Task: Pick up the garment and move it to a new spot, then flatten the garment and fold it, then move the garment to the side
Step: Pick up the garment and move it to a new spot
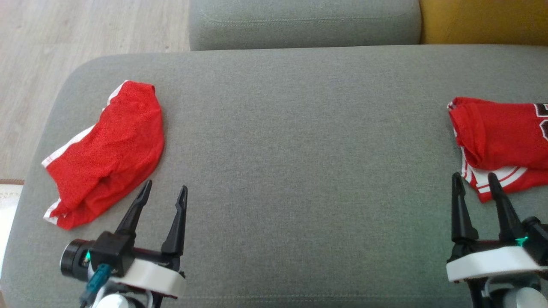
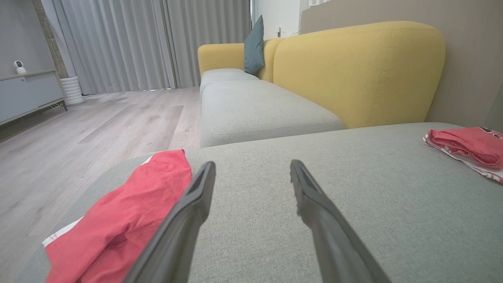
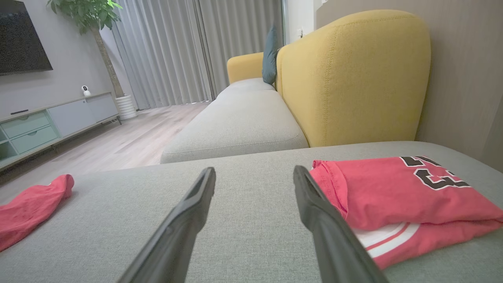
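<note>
Two red garments lie on the wide grey fabric sofa seat [image 1: 299, 141]: crumpled red mesh shorts with white side stripes [image 1: 111, 149] near its left end, and a folded red jersey with black numerals [image 1: 496, 132] at its right end. The shorts look unfolded, so they are likely the piece to pick. The left hand [image 1: 166, 185], fingers spread wide and empty, hovers at the seat's front, just beside the shorts. The right hand [image 1: 475, 175], equally open and empty, is by the jersey's hem. A good pick pinches an upper fold, then carries toward the seat's bare middle. Nothing blocks that path, though cloth could slide off the seat's rounded left edge onto the pale wood floor [image 1: 64, 42].
</note>
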Robot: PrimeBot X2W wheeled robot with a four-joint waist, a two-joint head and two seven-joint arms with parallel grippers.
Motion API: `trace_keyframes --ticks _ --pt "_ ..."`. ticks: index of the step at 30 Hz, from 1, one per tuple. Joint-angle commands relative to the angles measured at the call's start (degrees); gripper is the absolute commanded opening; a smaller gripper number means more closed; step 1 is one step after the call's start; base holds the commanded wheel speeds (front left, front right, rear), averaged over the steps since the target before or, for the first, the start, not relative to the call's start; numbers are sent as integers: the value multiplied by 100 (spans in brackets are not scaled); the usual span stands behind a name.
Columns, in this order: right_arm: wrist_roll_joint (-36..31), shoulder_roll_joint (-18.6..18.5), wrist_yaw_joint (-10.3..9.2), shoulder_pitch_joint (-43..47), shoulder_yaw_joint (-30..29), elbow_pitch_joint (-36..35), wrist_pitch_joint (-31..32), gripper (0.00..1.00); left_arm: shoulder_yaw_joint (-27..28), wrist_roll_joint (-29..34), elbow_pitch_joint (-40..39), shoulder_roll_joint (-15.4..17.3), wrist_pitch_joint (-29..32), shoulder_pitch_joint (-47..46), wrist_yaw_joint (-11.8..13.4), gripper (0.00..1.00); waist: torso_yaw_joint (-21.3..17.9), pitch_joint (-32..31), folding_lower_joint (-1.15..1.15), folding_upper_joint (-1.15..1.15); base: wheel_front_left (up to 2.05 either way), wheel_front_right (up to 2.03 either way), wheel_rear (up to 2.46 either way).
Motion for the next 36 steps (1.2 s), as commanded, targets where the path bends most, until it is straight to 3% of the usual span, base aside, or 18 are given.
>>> trace_keyframes --ticks 1,6,24,36 --pt "-28 -41 -4 -184 91 -229 -3 100 193 -24 -168 91 -15 -316 51 100 26 18 0 0 0 0 0" --pt "-97 -41 -4 -176 67 -315 30 100 263 -80 -150 107 -19 -451 101 100 268 113 0 0 0 0 0" --pt "-346 -41 -4 -294 344 -728 311 100 554 -307 -22 24 -33 -853 199 100 1753 305 0 0 0 0 0" --pt "-410 -41 -4 -369 352 -890 407 100 673 -302 -126 -86 -34 -909 104 100 2104 413 0 0 0 0 0"
